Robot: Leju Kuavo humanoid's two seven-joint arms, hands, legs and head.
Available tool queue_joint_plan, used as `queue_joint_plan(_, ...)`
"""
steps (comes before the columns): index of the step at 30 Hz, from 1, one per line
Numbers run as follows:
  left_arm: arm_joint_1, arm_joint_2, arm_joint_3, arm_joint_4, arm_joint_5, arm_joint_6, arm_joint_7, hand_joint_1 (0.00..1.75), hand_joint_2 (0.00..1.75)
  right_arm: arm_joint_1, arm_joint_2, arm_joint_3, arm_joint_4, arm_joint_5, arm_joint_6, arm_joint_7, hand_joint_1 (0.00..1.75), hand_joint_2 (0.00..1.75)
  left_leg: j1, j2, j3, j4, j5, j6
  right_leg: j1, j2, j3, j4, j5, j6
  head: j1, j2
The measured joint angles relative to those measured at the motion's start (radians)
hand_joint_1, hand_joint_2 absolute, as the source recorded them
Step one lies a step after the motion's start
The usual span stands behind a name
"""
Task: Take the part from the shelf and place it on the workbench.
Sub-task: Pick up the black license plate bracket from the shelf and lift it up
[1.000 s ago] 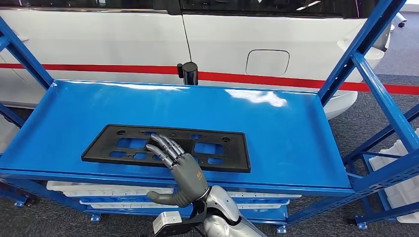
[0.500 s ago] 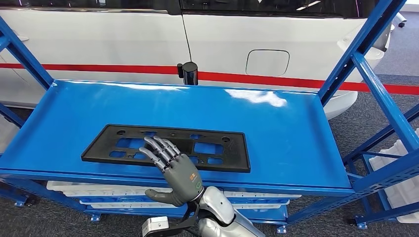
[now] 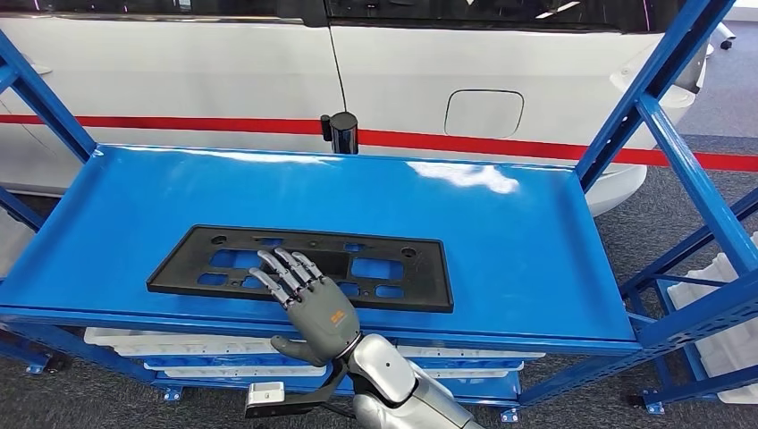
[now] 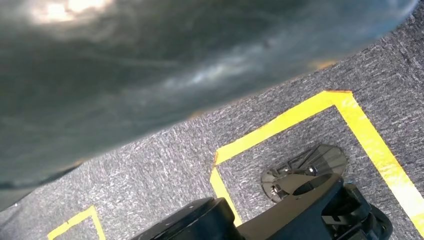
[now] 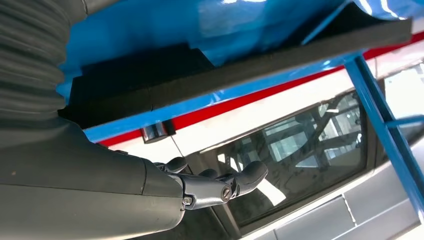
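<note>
We find a blue metal shelf (image 3: 501, 232) with a raised rim, carried on blue uprights and diagonal braces. Its top is glossy and throws back light near the far edge. Behind it stands a white car (image 3: 223, 80) with a fuel flap and dark windows, behind a red barrier belt. A short black cylinder (image 3: 343, 132) shows at the middle of the shelf's far edge; we cannot tell whether it stands on the shelf or behind it. Below the top, white trays (image 3: 170, 344) lie on a lower level. The floor (image 3: 697, 107) is grey carpet; the left wrist view shows yellow tape lines (image 4: 280, 125) on it.

The part (image 3: 304, 265) is a flat black rectangular plate, pierced with several rectangular cut-outs and small round holes. It lies flat on the shelf, near the front edge and left of centre, its long side parallel to that edge.

The right hand (image 3: 308, 299) reaches over the front edge. Its fingers (image 3: 284, 273) are spread and extended, lying over the part's near edge at about its middle; the thumb hangs below the shelf's front rim. We cannot tell whether the fingers touch the part. It holds nothing.

We cannot tell the state of the left hand.
</note>
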Motion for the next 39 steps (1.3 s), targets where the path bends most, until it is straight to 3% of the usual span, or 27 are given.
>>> queue_joint_plan(10, -0.003, -0.003, 0.0, 0.0, 0.0, 0.0, -0.002, 0.0, 0.0, -0.007, 0.023, 0.005, 0.031, 0.224, -0.05, 0.097, 0.0, 1.75, 0.0, 0.0, 0.0, 0.0, 0.0, 0.0, 0.0, 0.0, 0.0, 0.0, 0.0, 0.0, 0.0, 0.0)
queue_joint_plan(27, -0.003, -0.005, 0.001, 0.0, 0.005, 0.007, -0.007, 0.0, 0.0, -0.004, 0.032, 0.004, -0.044, 0.137, -0.065, 0.037, 0.0, 1.75, 0.0, 0.0, 0.0, 0.0, 0.0, 0.0, 0.0, 0.0, 0.0, 0.0, 0.0, 0.0, 0.0, 0.0)
queue_joint_plan(39, -0.003, -0.005, 0.008, 0.0, 0.005, 0.011, -0.01, 0.0, 0.0, -0.009, 0.03, 0.011, -0.064, 0.256, -0.048, 0.102, 0.0, 1.75, 0.0, 0.0, 0.0, 0.0, 0.0, 0.0, 0.0, 0.0, 0.0, 0.0, 0.0, 0.0, 0.0, 0.0)
